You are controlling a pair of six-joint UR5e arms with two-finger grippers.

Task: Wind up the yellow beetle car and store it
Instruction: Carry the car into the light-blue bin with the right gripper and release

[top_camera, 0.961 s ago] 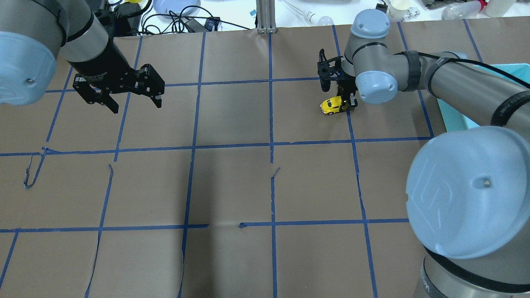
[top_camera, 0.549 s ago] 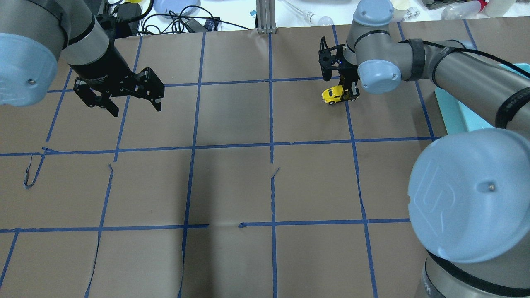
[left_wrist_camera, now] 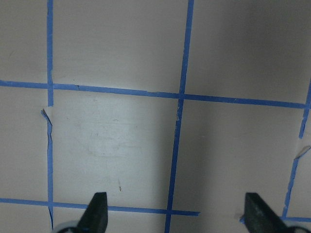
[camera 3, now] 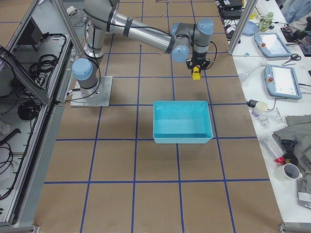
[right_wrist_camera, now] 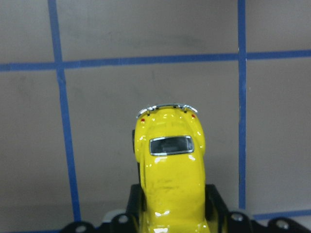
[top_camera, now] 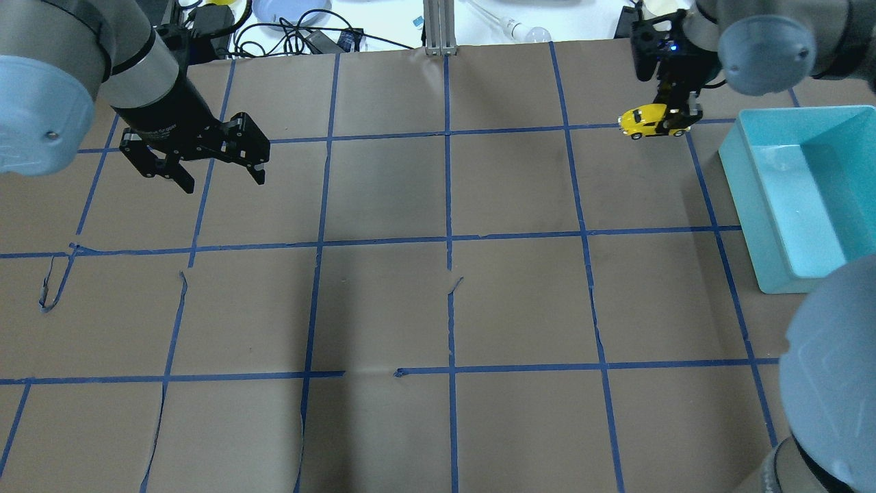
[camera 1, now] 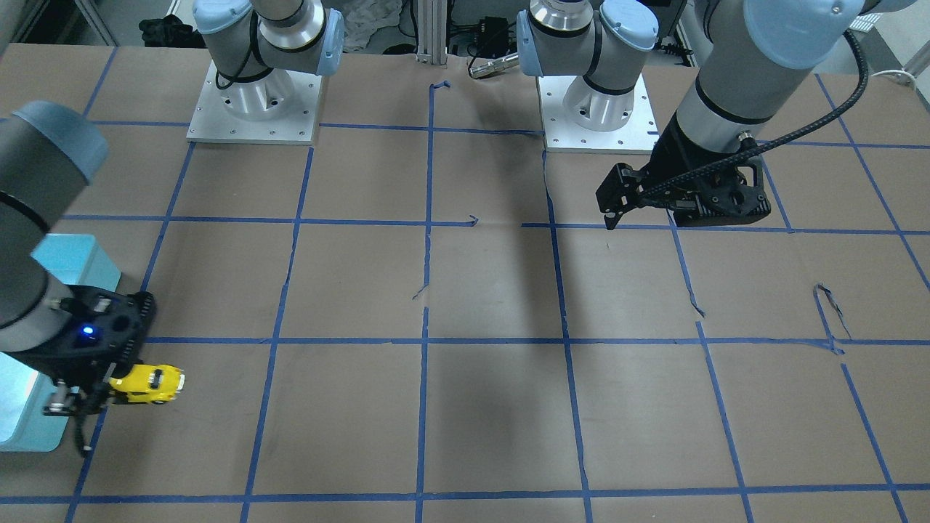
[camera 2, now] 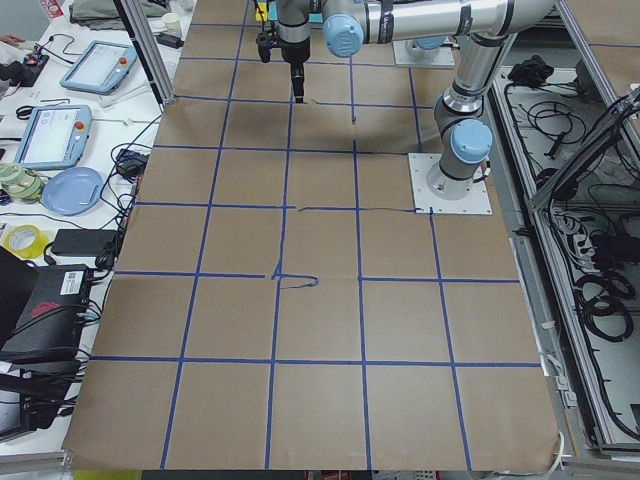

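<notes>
Grasps the yellow beetle car (top_camera: pixel 647 122) in the right pincer (top_camera: pixel 676 118), clamped on both flanks of the body, with one end left sticking out free in the right wrist view. Carries it, seemingly, well above the bench (top_camera: pixel 383 308), at the far side, near the teal bin (top_camera: pixel 742 178) but not yet over it. Holds the left pincer (top_camera: pixel 224 179) released and spread wide, with nothing inside, well apart from the car over the other half of the bench. Looks like a light, hard and stiff toy, so needs no great force. Looks also glossy and rounded, so likely to slip or turn in the grip if squeezed high on the roof curve. Better to take hold low on the sides, across the widest part, and to stay off the underside, needed free for rolling. Probably sturdy in the body, but thin at the silver bumper (right_wrist_camera: pixel 165 106), so better not to knock it on the bin wall. Cannot tell from here whether already wound up. For storing, better to move over the bin, go down low, and only then let go, to avoid a bounce.
</notes>
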